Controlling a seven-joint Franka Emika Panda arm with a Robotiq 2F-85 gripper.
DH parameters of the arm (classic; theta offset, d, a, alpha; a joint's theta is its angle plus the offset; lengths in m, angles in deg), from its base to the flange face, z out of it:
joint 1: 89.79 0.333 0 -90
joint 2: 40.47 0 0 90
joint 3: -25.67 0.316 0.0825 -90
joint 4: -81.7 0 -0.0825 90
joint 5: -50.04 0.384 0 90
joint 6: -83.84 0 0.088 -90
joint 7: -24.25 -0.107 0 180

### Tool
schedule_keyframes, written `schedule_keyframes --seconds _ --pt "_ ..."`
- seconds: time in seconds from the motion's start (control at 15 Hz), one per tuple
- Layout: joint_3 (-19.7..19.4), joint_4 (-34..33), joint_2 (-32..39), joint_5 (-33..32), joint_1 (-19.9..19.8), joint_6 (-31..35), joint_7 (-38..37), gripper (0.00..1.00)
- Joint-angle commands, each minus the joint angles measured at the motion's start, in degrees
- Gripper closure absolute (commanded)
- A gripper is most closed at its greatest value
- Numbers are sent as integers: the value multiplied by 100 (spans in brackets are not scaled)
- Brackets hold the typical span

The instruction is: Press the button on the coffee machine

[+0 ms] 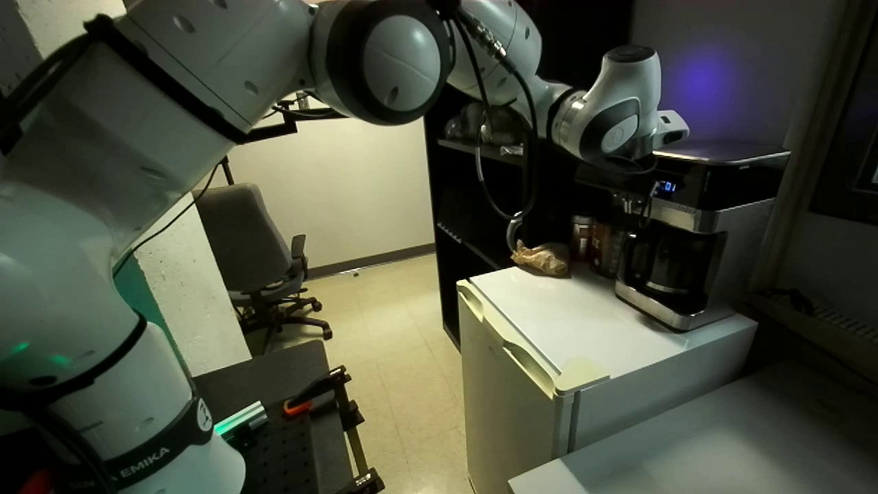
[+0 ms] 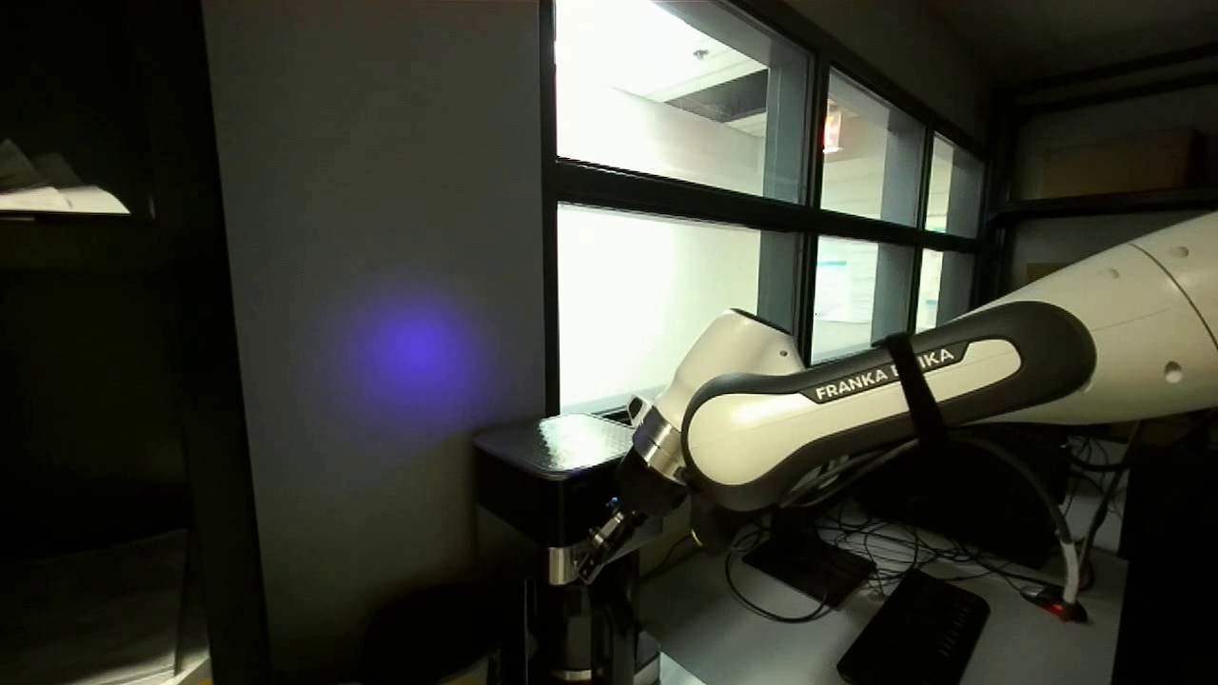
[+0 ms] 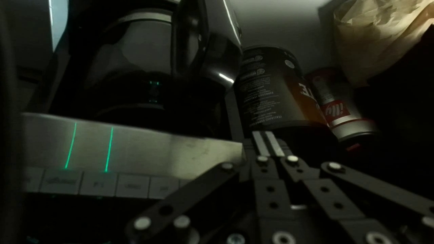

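The silver-and-black coffee machine (image 1: 744, 237) stands on a white fridge, with a lit bluish display (image 1: 667, 186) on its upper front and a dark carafe (image 1: 679, 264) below. It also shows in an exterior view (image 2: 561, 447), partly behind the arm. My gripper (image 1: 641, 213) is at the machine's upper front, just below and beside the display. In the wrist view my gripper (image 3: 268, 144) is shut with nothing between its fingertips. The fingertips are beside the right end of the silver front band (image 3: 135, 149). A row of buttons (image 3: 98, 184) runs along this band, left of the gripper. Contact cannot be told.
The white fridge (image 1: 528, 309) bears a crumpled paper bag (image 1: 542, 259) and coffee cans (image 1: 582, 237) next to the machine. The dark can (image 3: 271, 91) is close beyond the fingertips. A dark shelf (image 1: 473, 206) stands behind. A white table (image 1: 720, 439) adjoins the fridge.
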Motion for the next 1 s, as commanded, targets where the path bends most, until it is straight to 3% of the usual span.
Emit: schedule_keyframes --seconds 0.0,0.93 --pt "31 -379 222 -154 23 -41 -131 100" --pt "109 152 -74 -195 -4 659 -22 100"
